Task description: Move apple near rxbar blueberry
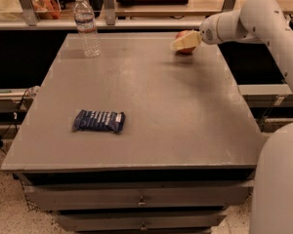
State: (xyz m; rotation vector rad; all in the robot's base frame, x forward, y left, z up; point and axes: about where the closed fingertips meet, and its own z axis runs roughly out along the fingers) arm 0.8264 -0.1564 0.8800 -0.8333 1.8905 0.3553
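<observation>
The apple [185, 49], round and red-orange, sits near the far right edge of the grey table [156, 106]. My gripper [181, 43], with pale cream fingers, reaches in from the right and lies right against the apple, covering part of it. The rxbar blueberry [98, 121], a flat dark blue wrapper with white lettering, lies on the near left part of the table, far from the apple.
A clear plastic water bottle [86, 26] stands upright at the table's far left. A shelf with a rail runs behind the table. Drawers [141, 199] sit below the tabletop. My white arm [263, 23] and base [278, 184] fill the right side.
</observation>
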